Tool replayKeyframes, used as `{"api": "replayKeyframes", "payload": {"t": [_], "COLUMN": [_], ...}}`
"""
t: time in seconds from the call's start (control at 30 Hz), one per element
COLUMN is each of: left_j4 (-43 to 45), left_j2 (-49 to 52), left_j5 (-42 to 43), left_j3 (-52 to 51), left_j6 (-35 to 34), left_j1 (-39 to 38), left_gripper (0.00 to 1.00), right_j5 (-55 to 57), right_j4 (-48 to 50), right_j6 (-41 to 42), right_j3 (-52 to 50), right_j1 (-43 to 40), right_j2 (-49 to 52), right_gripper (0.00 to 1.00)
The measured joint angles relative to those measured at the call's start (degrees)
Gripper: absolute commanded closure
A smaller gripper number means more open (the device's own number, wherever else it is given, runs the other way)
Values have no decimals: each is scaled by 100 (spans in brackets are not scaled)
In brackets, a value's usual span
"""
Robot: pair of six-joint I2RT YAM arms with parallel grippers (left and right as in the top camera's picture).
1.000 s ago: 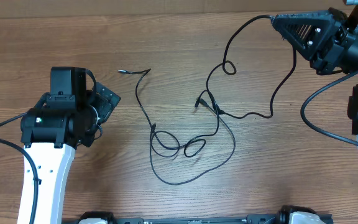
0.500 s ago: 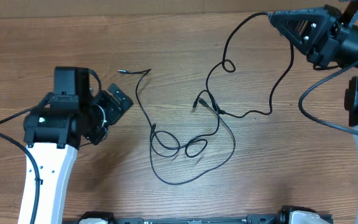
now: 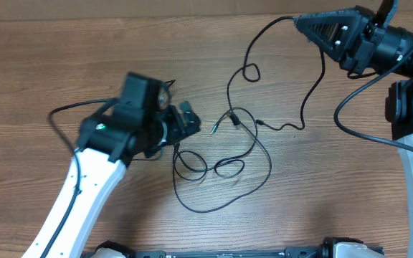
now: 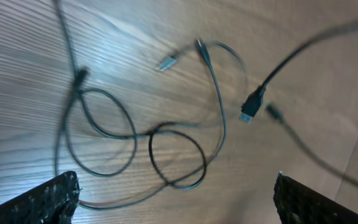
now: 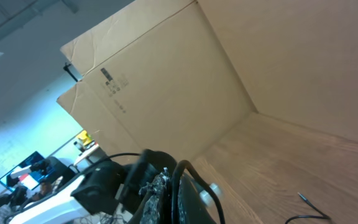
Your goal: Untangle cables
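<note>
1. Nearest the front edge of the bench (image 3: 49,57), the cables (image 4: 135,134) lie in slack, overlapping loops at mid-bench, thin black cords crossing one another in several places
2. Just to the left of those loops hangs the left gripper (image 3: 185,122), spread wide and empty; its wrist view shows one fingertip at each lower corner, with the tangle on the wood between them
3. Beyond the loops, a silvery plug (image 4: 165,63) and a black plug (image 4: 249,111) lie free on the wood, near each other but apart. These ends look like the best handholds. The cords appear light, limp and ready to slide, so a tug in mid-loop would likely drag the whole lot and tighten the crossings. A hard plug shell offers a firm pinch and can be led back through a loop, though it may snag on the way
4. At the far right, the right gripper (image 3: 297,19) is raised above the bench, pinched on one strand that climbs to it from the tangle. A cardboard panel (image 5: 229,74) stands behind
</note>
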Motion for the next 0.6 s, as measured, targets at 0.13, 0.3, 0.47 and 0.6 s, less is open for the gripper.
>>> {"api": "replayKeyframes", "payload": {"t": [0.13,0.3,0.47,0.6], "left_j4": [345,754,999,1132], "left_j2": [260,310,310,317], "left_j5": [155,289,354,374], "left_j3": [0,0,0,0], "left_j6": [15,20,37,37], "left_j1": [-378,-758,-1102,-1357], "left_gripper": [0,0,0,0], "right_j5": [33,46,59,83], "right_j4": [0,-2,-98,-153], "right_j6": [-55,-170,-205,-227], "right_j3": [0,0,0,0], "right_j1": [116,157,157,157], "right_j2": [0,0,0,0], "right_gripper": [96,96,96,96]}}
